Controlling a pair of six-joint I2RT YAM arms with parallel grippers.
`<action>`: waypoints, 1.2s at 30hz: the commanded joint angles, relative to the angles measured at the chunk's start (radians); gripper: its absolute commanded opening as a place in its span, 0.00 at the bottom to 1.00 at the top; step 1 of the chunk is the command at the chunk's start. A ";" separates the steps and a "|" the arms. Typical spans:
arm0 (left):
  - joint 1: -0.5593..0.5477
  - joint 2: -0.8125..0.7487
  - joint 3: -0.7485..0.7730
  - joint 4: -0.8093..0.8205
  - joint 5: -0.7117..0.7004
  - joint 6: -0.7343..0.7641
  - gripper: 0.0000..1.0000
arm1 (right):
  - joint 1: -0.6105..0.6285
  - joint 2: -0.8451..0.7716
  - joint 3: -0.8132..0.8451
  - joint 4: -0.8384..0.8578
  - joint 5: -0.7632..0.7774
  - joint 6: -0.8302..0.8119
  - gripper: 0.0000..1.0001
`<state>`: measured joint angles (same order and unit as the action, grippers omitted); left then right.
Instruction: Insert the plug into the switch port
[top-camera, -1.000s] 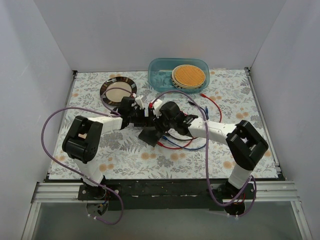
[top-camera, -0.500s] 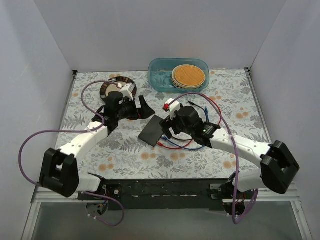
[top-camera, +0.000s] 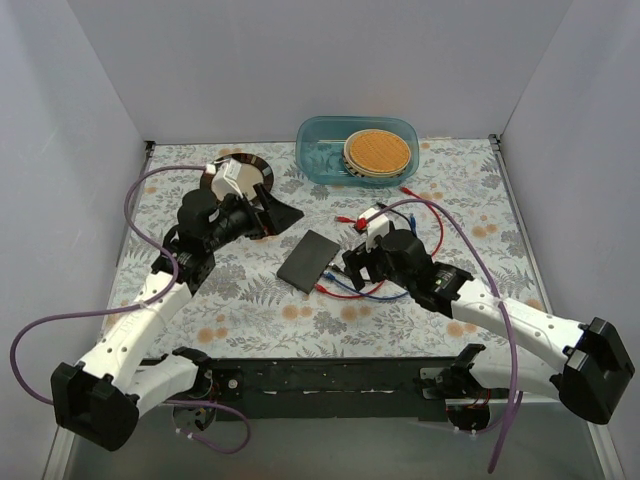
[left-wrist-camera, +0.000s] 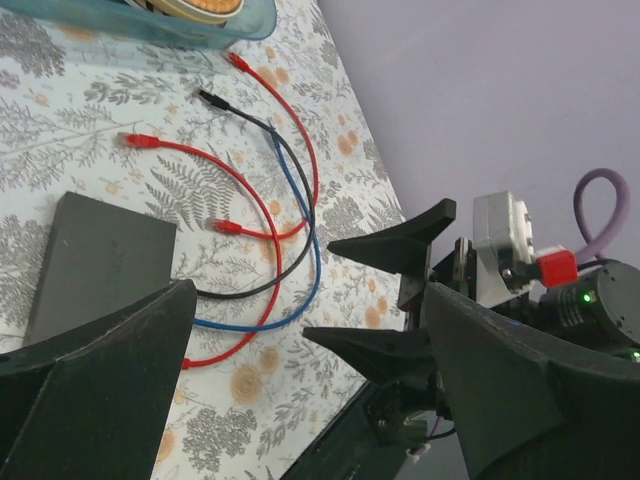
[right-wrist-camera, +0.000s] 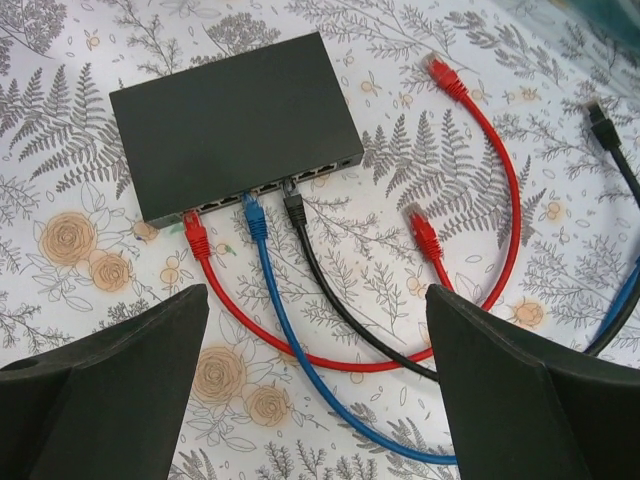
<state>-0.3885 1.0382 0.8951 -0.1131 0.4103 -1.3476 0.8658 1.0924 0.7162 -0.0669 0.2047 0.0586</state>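
The flat dark grey switch box (top-camera: 308, 260) lies on the flowered mat; in the right wrist view (right-wrist-camera: 235, 120) its port row faces the camera. A red plug (right-wrist-camera: 195, 235), a blue plug (right-wrist-camera: 255, 218) and a black plug (right-wrist-camera: 293, 208) sit in ports side by side. A loose red plug (right-wrist-camera: 425, 235) lies right of them. My right gripper (top-camera: 352, 265) is open and empty just right of the box, above the cables (right-wrist-camera: 320, 400). My left gripper (top-camera: 277, 212) is open and empty, up and left of the box; in its own view (left-wrist-camera: 310, 295) it faces the right gripper.
A blue-green tub (top-camera: 320, 135) holding an orange round disc stands at the back. A round dark plate (top-camera: 262, 168) sits partly under my left wrist. Loose red, blue and black cable ends (top-camera: 405, 192) loop on the mat right of the box.
Both grippers were together at the box. They have let go and drawn apart: left up-left, right to the right. The box still lies flat.
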 joint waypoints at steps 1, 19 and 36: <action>-0.004 -0.085 -0.103 0.056 0.045 -0.100 0.98 | 0.001 -0.023 -0.015 -0.013 0.013 0.044 0.94; -0.004 -0.058 -0.180 0.029 0.062 -0.035 0.98 | -0.033 0.247 0.158 -0.088 0.154 0.024 0.88; -0.003 0.020 -0.183 0.070 0.102 -0.010 0.98 | -0.266 0.530 0.232 0.009 -0.091 -0.043 0.72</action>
<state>-0.3885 1.0588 0.7097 -0.0696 0.4881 -1.3754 0.6117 1.5894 0.9142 -0.1146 0.1715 0.0418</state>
